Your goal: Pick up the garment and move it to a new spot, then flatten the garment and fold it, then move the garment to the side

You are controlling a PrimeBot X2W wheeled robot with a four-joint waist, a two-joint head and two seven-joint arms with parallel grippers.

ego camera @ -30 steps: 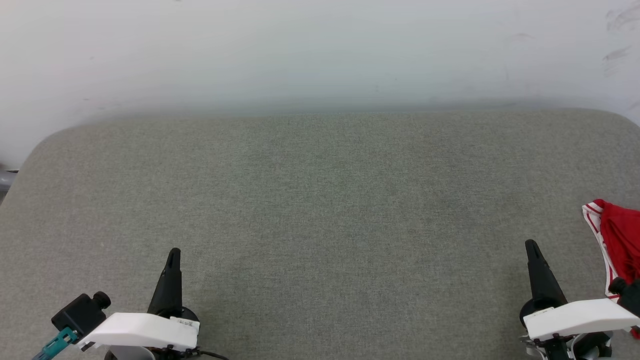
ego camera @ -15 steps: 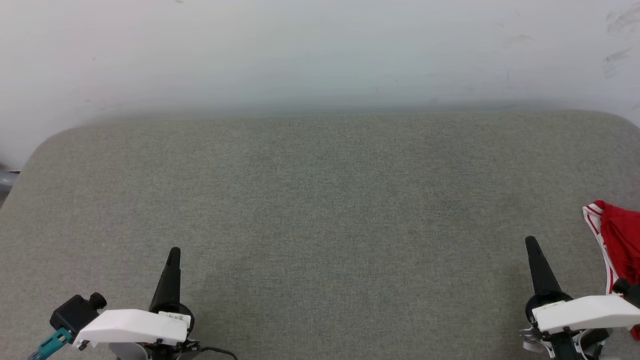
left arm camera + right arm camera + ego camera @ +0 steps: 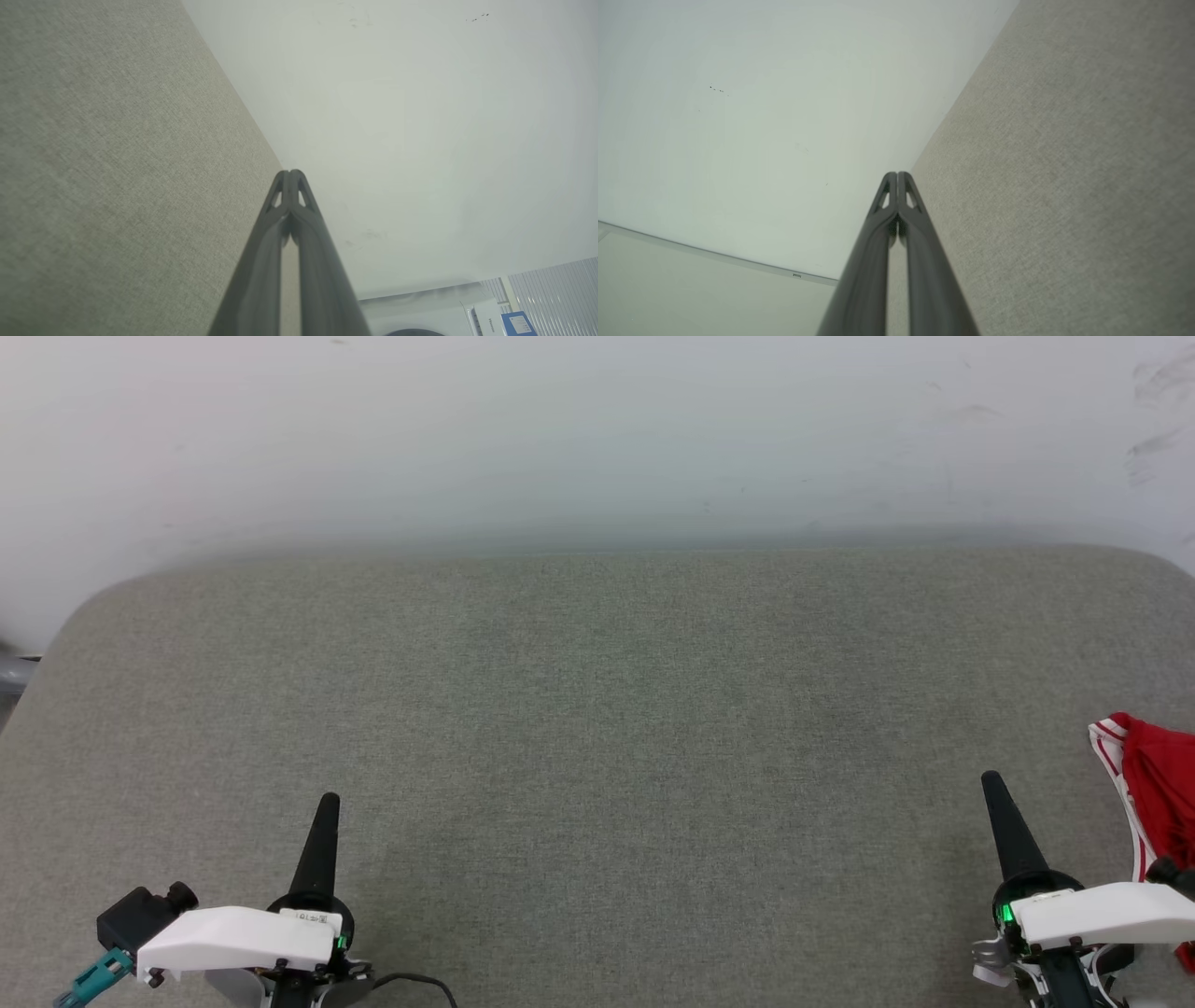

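**Garment lying at the right edge, both grippers closed on nothing**

The garment (image 3: 1162, 784) is lying at the right edge of the grey padded surface (image 3: 597, 709), just right of the right gripper (image 3: 990, 778). It is running out of frame, so its folds are not showing. The left gripper (image 3: 327, 800) is sitting at the near left, well apart from it. Both are pressing their fingers together, holding nothing. This is fitting either a shirt waiting to be fetched or one already set aside. Either way, seeing more of the cloth is mattering most.
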